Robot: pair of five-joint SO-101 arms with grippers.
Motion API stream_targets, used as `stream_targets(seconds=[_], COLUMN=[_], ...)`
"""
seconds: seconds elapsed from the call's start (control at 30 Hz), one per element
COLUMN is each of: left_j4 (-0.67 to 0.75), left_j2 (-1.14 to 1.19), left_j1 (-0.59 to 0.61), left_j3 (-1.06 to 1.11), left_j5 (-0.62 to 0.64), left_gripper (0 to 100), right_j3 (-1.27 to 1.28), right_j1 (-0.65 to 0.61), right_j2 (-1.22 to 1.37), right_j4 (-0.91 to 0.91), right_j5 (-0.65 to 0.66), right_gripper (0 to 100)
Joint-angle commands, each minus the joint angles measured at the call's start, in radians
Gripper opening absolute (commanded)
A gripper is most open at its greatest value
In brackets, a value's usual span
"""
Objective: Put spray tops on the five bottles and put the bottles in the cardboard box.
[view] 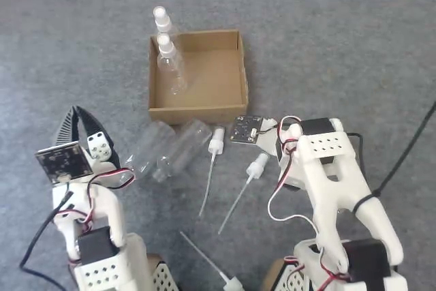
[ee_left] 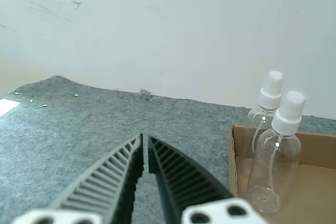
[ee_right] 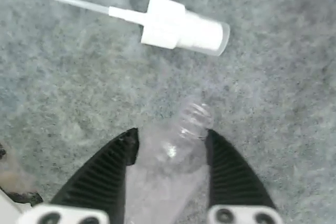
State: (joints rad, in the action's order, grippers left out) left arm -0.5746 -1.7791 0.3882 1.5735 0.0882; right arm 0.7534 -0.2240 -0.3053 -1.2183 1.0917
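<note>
**Cardboard box holds two capped bottles; right pincer opens over an open one**

Grey felt (view: 354, 59) covers the table. The cardboard box (view: 197, 114) sits at the far middle. One capped bottle (view: 172, 66) stands upright by its left wall. A second capped bottle (view: 162, 20) stands just behind the first, in the far left corner.

Two topless bottles lie on their sides on the felt near the box's front wall, touching each other: the left one (view: 148, 148) and the right one (view: 182, 146).

Three loose spray tops lie on the felt, two with their thin tubes pointing toward the arms and the nearest with its tube pointing away: one (view: 216, 142) beside the lying bottles, one (view: 257, 166) near the right arm, and one (view: 233, 283) at the near edge between the two arm bases.

The right gripper (ee_right: 171, 132) is opening over a fifth bottle (ee_right: 194, 121) just below its bare threaded neck, low over the felt. A spray top lies just beyond its mouth, apart from it.

The left gripper (ee_left: 145, 139) is closed on nothing, its fingers all but meeting, raised over the near left of the table and pointing past the left of the box.
</note>
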Motion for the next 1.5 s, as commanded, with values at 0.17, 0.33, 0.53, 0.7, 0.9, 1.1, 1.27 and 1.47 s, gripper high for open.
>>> stream_targets(seconds=[0.17, 0.33, 0.53, 0.7, 0.9, 1.1, 1.27, 1.47], left_j4=[0.034, 0.034, 0.034, 0.034, 0.034, 0.034, 0.034, 0.034], left_j2=[-0.014, -0.014, -0.014, -0.014, -0.014, -0.014, -0.014, -0.014], left_j1=[0.000, 0.000, 0.000, 0.000, 0.000, 0.000, 0.000, 0.000], left_j3=[-0.012, -0.012, -0.012, -0.012, -0.012, -0.012, -0.012, -0.012], left_j5=[0.002, 0.002, 0.002, 0.002, 0.002, 0.002, 0.002, 0.002], left_gripper=[1, 1, 1, 1, 1, 1, 1, 1], right_j3=[-0.025, -0.098, -0.192, -0.198, -0.196, -0.196, -0.229, -0.361], right_j1=[-0.012, -0.010, -0.015, -0.007, -0.004, -0.004, 0.031, 0.097], right_j2=[-0.056, -0.054, -0.054, -0.044, -0.042, -0.042, 0.038, 0.240], right_j4=[0.008, -0.018, -0.147, -0.147, -0.134, -0.134, -0.117, -0.122], right_j5=[-0.015, -0.212, -0.322, -0.339, -0.262, -0.247, -0.247, -0.247], right_gripper=[24.7, 24.7, 24.7, 24.7, 24.7, 24.6, 24.6, 24.6])
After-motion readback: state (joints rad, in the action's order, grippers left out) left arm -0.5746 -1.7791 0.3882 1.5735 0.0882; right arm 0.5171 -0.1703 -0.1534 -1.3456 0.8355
